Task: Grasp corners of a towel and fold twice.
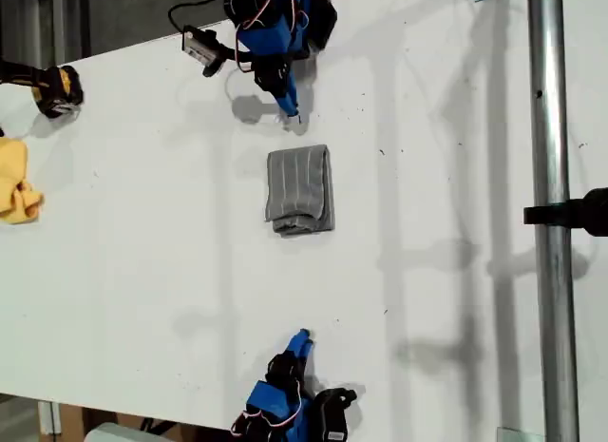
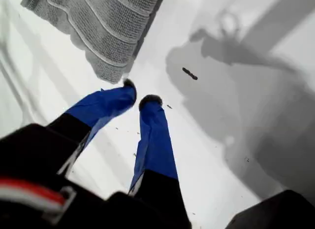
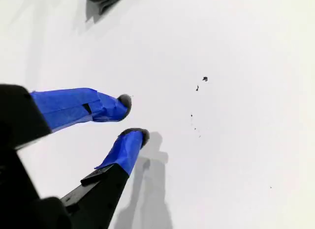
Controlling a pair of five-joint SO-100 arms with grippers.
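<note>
Towel first: where do we see it?

We see the towel (image 1: 299,190) lying folded up small near the middle of the white table (image 1: 142,271). It is longer than it is wide, and its layers show at the near end.

Is anything holding it?

No. Our first gripper (image 1: 290,117) is just past the towel's far end and is not touching it. In the first wrist view the towel (image 2: 103,27) sits just in front of our first gripper (image 2: 139,91). Its blue fingers have only a tiny gap between them, with nothing in it.

And the other one?

Our second gripper (image 1: 302,337) is at the near edge of the table, well apart from the towel. In the second wrist view our second gripper (image 3: 132,118) has a small gap too. It holds nothing, and only bare table with a few dark specks (image 3: 204,79) lies under it.

What else is there?

A yellow cloth (image 1: 14,181) lies bunched at the exterior view's left edge. A metal pole (image 1: 551,223) runs down the exterior view's right side.
</note>
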